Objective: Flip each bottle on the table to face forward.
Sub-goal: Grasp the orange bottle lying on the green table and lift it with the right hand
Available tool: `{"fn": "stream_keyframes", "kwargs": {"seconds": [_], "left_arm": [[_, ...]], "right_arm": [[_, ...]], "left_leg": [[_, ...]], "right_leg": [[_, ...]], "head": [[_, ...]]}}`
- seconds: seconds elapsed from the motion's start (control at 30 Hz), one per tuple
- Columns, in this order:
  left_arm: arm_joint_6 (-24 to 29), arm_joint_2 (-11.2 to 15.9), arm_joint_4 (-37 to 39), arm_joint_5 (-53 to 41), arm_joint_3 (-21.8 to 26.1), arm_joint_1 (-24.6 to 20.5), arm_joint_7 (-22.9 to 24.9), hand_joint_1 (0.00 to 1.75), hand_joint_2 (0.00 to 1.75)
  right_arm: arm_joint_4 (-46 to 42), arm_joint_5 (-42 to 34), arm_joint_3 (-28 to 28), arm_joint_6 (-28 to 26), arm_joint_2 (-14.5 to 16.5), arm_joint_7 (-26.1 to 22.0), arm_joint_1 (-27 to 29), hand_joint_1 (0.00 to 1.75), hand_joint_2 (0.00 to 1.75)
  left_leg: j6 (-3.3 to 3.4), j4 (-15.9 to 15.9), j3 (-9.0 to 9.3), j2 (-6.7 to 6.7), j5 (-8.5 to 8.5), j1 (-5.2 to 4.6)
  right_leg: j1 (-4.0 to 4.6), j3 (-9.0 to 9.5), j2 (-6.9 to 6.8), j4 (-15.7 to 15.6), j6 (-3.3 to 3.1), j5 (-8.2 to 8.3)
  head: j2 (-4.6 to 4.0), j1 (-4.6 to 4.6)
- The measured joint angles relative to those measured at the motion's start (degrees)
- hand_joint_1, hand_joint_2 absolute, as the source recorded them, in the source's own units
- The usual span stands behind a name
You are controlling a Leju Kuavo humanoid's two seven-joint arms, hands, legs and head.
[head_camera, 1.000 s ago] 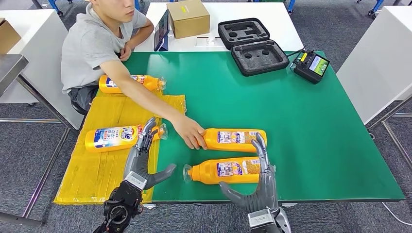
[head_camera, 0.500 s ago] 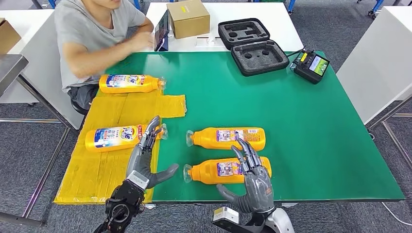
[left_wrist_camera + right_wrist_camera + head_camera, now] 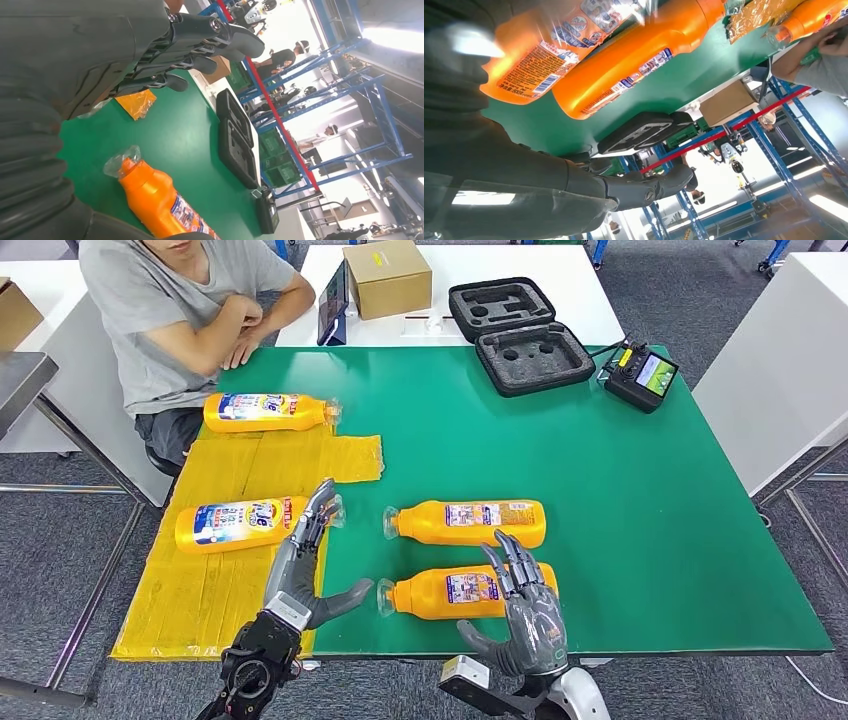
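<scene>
Although four orange bottles lie on their sides in the head view, the nearest bottle (image 3: 468, 591), low and centre in the frame, is the one within reach. Its back label with fine print faces up, and its cap points toward the frame's left. A second bottle (image 3: 467, 523) lies just above it in the frame, parallel and apart, also back label up. Two further bottles rest on the yellow sheet (image 3: 215, 570) at frame left: one (image 3: 240, 524) at mid-left and one (image 3: 265, 411) at upper left, both showing blue-and-white front labels.

The right hand (image 3: 523, 612) hovers over the base end of the nearest bottle with fingers spread and nothing held; whether the fingertips touch the bottle cannot be told. The left hand (image 3: 302, 568) stands edge-on near the table's lower left, fingers extended, thumb out toward the cap, holding nothing.

Handling judgement: the bottle appears to be rigid plastic, full and moderately heavy, with a glossy, likely slippery film. Its flattened body should resist rolling. Take hold across the broad mid-body, not the narrow neck.

A person (image 3: 185, 310) sits at upper left, arms folded.
</scene>
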Motion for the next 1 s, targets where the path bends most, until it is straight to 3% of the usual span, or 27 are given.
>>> {"fn": "stream_keyframes", "kwargs": {"seconds": [0.43,0.7,0.87,1.0], "left_arm": [[-0.4,0.0,0.3,0.3,0.0,-0.1,0.0,0.00,1.75],[-0.9,0.0,1.0,0.1,0.0,-0.1,0.0,0.00,1.75],[-1.3,0.0,1.3,1.4,-0.1,-0.1,0.0,0.00,1.75],[-1.4,0.0,1.5,1.8,-0.5,-0.2,0.0,0.00,1.75]], "right_arm": [[1.3,2.7,-0.2,0.6,-0.2,2.0,-0.6,0.00,1.75],[2.8,12.1,-1.2,3.0,-0.8,7.2,-1.2,0.00,1.75],[4.8,24.1,-1.8,5.0,-1.8,14.5,-2.1,0.00,1.75],[7.0,25.2,-2.7,5.1,-2.6,15.3,-3.3,0.00,1.75]], "left_leg": [[0.00,0.0,0.00,0.00,0.00,0.00],[0.00,0.0,0.00,0.00,0.00,-0.01],[0.00,0.0,-0.01,0.00,0.00,-0.01],[0.00,0.0,0.00,0.00,0.00,-0.01]], "right_leg": [[0.00,0.00,0.00,0.0,0.00,0.00],[-0.01,0.00,0.00,0.0,0.00,0.00],[-0.01,0.00,0.00,0.0,0.00,0.00],[-0.01,0.00,0.00,0.0,0.00,0.00]], "head": [[0.00,0.00],[0.00,0.01],[0.00,0.01],[0.00,0.00]]}}
